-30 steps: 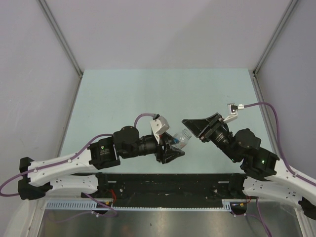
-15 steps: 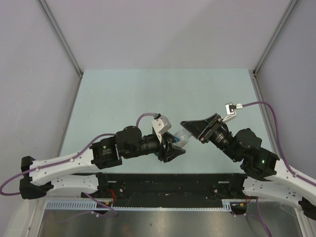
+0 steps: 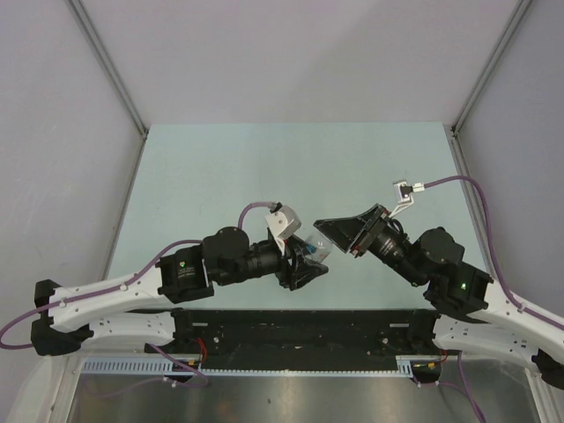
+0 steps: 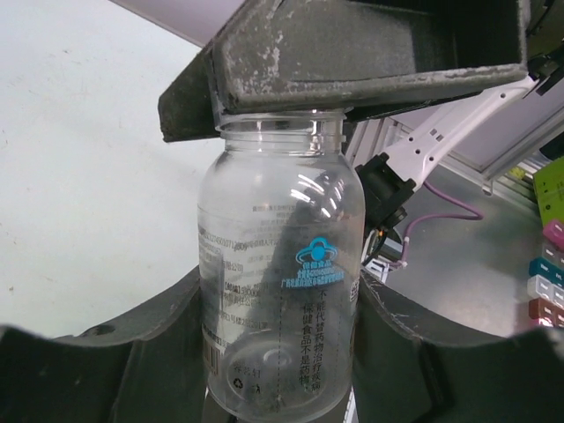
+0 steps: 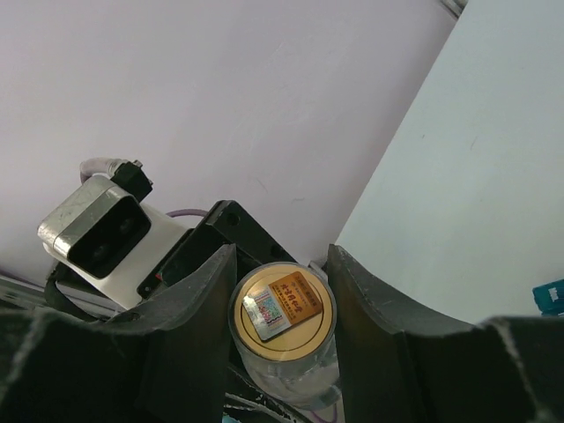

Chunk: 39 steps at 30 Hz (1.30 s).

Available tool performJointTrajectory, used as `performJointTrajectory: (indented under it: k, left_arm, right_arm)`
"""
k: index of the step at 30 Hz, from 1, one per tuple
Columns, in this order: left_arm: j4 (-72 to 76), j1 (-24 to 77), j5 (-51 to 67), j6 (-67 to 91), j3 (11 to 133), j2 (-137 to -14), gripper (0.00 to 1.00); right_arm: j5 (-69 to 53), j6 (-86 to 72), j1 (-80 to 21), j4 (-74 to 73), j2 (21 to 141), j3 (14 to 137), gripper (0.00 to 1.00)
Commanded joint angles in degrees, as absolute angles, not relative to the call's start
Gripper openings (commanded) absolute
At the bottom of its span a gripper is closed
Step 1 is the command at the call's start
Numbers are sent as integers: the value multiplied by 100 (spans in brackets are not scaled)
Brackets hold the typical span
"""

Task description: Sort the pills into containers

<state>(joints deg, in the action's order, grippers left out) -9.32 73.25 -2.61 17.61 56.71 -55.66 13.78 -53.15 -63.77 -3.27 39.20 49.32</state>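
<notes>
A clear empty bottle [image 4: 278,264] with printed labels is clamped round its lower body by my left gripper [image 4: 278,295], high above the table. My right gripper [image 3: 330,231] has come over the bottle's mouth; its dark fingers [image 4: 352,53] cover the neck in the left wrist view. In the right wrist view the bottle's tan cap [image 5: 282,308] sits between the fingers of the right gripper [image 5: 280,260], which are shut on it. No pills show. A teal-blue edge [image 5: 551,295] lies on the table, too little to tell if it is the containers.
The pale green table [image 3: 264,167] stretches back to grey walls. The two arms meet over its near middle. Off the table, past the near edge, small coloured boxes [image 4: 551,264] and the right arm's base and purple cable [image 4: 441,203] show.
My right gripper has moved left onto the bottle's mouth, so the bottle is now mostly covered in the top view. The left gripper has kept its hold and barely shifted.
</notes>
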Motion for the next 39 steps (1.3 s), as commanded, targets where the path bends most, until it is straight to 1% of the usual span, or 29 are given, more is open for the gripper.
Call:
performJointTrajectory:
  k: [1,7,12,15,21,26,30,33,36,39]
  left_arm:
    - [-571,7321,-527,1942,5889,-5546,0]
    - [-571,7313,-580,2057,5906,-5458,0]
    - [-571,7312,-580,2083,5897,-5362,0]
    - [-580,7304,-589,2065,5880,-5282,0]
    - [-563,7304,-536,1951,5810,-5019,0]
    - [-370,7312,-396,1855,5652,-4729,0]
    - [-54,7304,-273,1802,5511,-4632,0]
    - [-35,7304,-307,1802,5458,-4623,0]
    - [139,7312,-457,1741,5432,-4667,0]
    - [158,7304,-694,1600,5440,-4719,0]
  right_arm:
    - [895,-4659,-6758,-132,4104,5133,0]
    - [1537,-3605,-7444,-71,4175,5124,0]
    - [1652,-2972,-7857,-53,4245,5115,0]
    - [1530,-2673,-7936,-53,4254,5124,0]
    - [844,-2189,-7937,-44,4184,5124,0]
    - [388,-2075,-7928,-44,4096,5124,0]
    - [-288,-2004,-7919,289,4174,5124,0]
    - [-561,-2065,-7919,465,4297,5124,0]
    - [-598,-2153,-7928,519,4421,5115,0]
    - [-247,-2249,-7928,335,4508,5124,0]
